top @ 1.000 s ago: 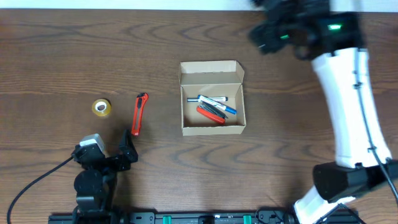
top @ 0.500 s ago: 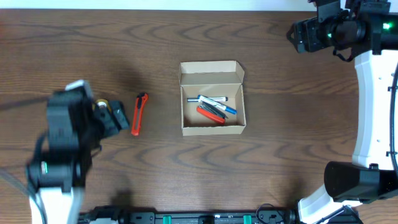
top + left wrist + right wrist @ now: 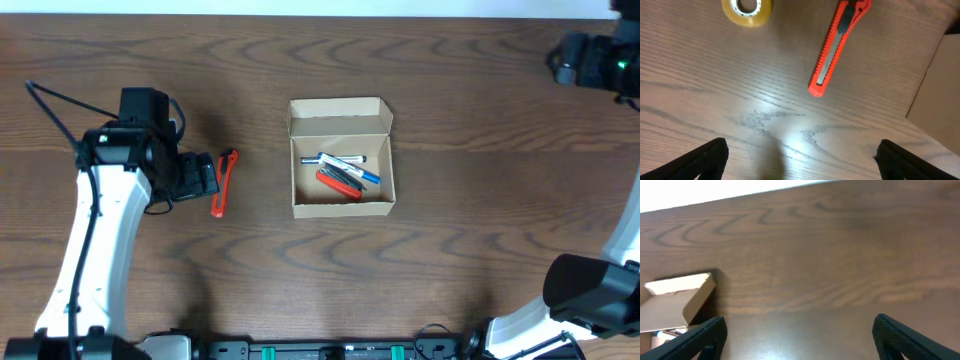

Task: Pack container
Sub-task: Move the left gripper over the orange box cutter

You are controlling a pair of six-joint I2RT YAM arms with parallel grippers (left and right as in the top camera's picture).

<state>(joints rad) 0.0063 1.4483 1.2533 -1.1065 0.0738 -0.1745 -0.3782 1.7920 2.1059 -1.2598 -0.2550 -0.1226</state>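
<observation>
The container (image 3: pixel 340 156), a tan cardboard box, sits mid-table with its lid flap open at the far side. A blue and white marker (image 3: pixel 345 162) and a red pen (image 3: pixel 338 183) lie inside. A red box cutter (image 3: pixel 224 183) lies left of the container, seen also in the left wrist view as the red cutter (image 3: pixel 835 47). My left gripper (image 3: pixel 203 178) hovers just left of it, open and empty, with the gripper (image 3: pixel 802 162) over bare wood. My right gripper (image 3: pixel 566 60) is at the far right corner, also open, and this gripper (image 3: pixel 800 340) holds nothing.
A yellow tape roll (image 3: pixel 747 9) lies beyond the left gripper, hidden under the left arm in the overhead view. The container's side (image 3: pixel 940 90) shows at the right of the left wrist view. The table's far edge (image 3: pixel 790 187) is close ahead of the right gripper.
The left arm has turned and moved a little forward to just left of the cutter. The right arm has pulled away to the far right corner, and its jaws have widened.
</observation>
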